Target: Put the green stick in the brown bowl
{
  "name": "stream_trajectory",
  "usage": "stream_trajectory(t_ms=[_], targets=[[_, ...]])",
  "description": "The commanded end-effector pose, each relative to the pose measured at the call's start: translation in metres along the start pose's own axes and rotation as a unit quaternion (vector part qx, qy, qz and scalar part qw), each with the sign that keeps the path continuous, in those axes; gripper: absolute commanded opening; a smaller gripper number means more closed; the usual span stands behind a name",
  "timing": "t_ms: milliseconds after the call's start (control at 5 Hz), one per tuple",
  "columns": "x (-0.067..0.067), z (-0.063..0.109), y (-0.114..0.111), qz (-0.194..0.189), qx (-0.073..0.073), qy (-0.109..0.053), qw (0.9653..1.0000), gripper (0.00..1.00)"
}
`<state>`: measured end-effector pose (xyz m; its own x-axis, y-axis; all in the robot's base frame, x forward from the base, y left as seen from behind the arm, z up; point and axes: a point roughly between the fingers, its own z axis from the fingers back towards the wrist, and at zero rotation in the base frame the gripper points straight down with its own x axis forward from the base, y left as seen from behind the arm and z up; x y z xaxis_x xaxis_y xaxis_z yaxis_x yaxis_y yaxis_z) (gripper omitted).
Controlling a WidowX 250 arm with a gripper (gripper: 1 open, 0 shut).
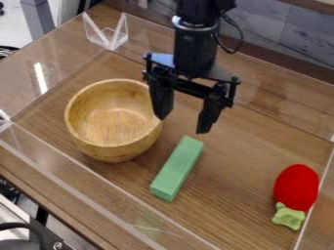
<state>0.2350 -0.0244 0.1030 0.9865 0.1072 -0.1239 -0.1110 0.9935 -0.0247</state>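
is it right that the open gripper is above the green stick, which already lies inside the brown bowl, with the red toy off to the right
Not quite. In the camera view the green stick lies flat on the table, outside the brown bowl and to its right; the bowl looks empty. The rest holds: the gripper is open above the stick's far end, and the red toy sits off to the right.

Lay well off to the hand's lower right: red strawberry toy [298, 186], pale-green stem [287, 216] downward, on the wooden table [248, 127].
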Motion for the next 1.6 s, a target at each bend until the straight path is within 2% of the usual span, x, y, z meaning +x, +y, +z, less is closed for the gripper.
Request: stream_trajectory(t_ms=[0,200,600,800,1000,1200,1400], targets=[[-0.006,-0.001,0.008,-0.01,-0.004,-0.022,0.9997,1.0],[-0.013,-0.011,0.017,-0.021,-0.007,-0.027,0.9994,1.0],[-0.021,-0.038,0.027,-0.009,-0.014,-0.043,0.9989,1.0],[-0.031,-0.049,0.027,-0.018,-0.016,-0.05,0.9985,1.0],[-0.037,-0.056,0.028,-0.021,-0.019,-0.057,0.998,1.0],[-0.041,-0.062,0.029,-0.026,-0.02,-0.056,0.9979,1.0],[-0.031,-0.062,0.028,-0.031,-0.022,-0.057,0.9977,1.0]])
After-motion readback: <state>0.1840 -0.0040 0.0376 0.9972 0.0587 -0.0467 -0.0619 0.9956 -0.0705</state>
